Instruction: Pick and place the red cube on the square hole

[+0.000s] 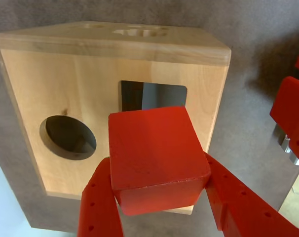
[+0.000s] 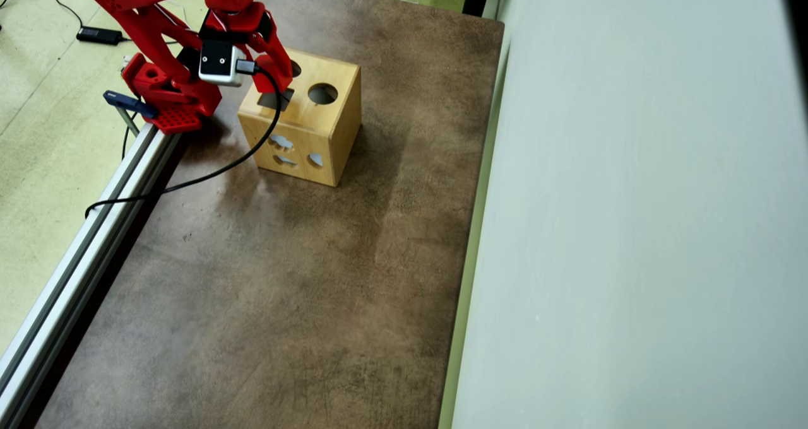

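Brown, mottled tabletop (image 2: pixel 303 277) filled most of the overhead view, with an aluminium rail (image 2: pixel 82 240) along its left edge and a pale wall to the right. Near the far left corner stood a light wooden box (image 2: pixel 315 132), and the red arm (image 2: pixel 158 31) reached over it from the left, a black cable (image 2: pixel 214 170) trailing from its wrist camera (image 2: pixel 218 62). In the wrist view the gripper (image 1: pixel 162 197) was clenched on the red cube (image 1: pixel 157 158), one red finger (image 1: pixel 97 202) pressed against each side. The cube hung just above the box's top face, covering the lower part of the square hole (image 1: pixel 152 96). A round hole (image 1: pixel 68 137) lay to the left of it in that view.
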Controlling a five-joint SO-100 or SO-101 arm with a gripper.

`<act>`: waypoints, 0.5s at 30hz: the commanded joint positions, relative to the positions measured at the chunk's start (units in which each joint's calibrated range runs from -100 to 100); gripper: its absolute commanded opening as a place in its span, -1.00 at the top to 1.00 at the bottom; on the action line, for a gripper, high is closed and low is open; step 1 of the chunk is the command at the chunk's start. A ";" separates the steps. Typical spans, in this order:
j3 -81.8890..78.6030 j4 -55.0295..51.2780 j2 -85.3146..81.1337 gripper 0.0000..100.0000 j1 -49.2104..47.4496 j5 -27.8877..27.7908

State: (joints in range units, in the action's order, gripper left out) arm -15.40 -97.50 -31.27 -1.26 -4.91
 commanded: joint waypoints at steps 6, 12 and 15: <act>0.28 -0.49 -1.38 0.96 0.51 0.15; 0.37 -0.49 -1.38 0.96 0.59 0.15; 0.28 -0.49 -1.38 0.96 0.59 0.15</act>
State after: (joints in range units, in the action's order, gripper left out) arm -15.49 -97.50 -31.27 -0.97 -4.91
